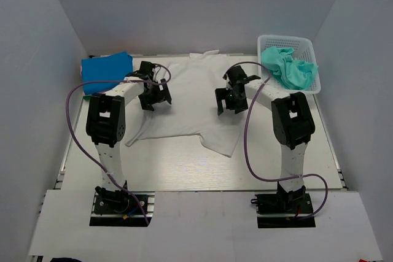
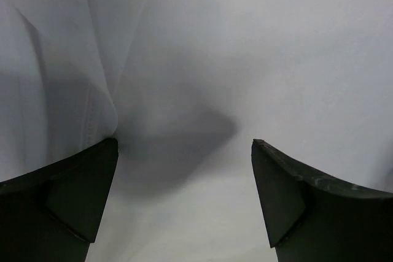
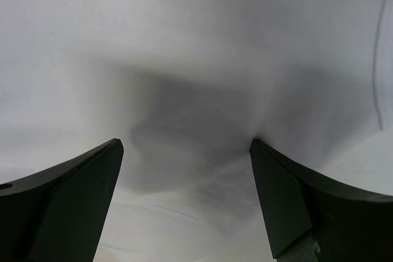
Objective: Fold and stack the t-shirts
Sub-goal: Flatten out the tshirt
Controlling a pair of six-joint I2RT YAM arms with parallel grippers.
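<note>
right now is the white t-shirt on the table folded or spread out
Spread out. The white cloth short-sleeved t-shirt lies open and mostly flat in the top view, collar at the right side, hem on the left side.

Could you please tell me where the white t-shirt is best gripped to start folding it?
Its left and right edges, from above. The white t-shirt lies spread flat, collar at the right end, so the open left hand and right hand could each pinch the nearest edge.
</note>
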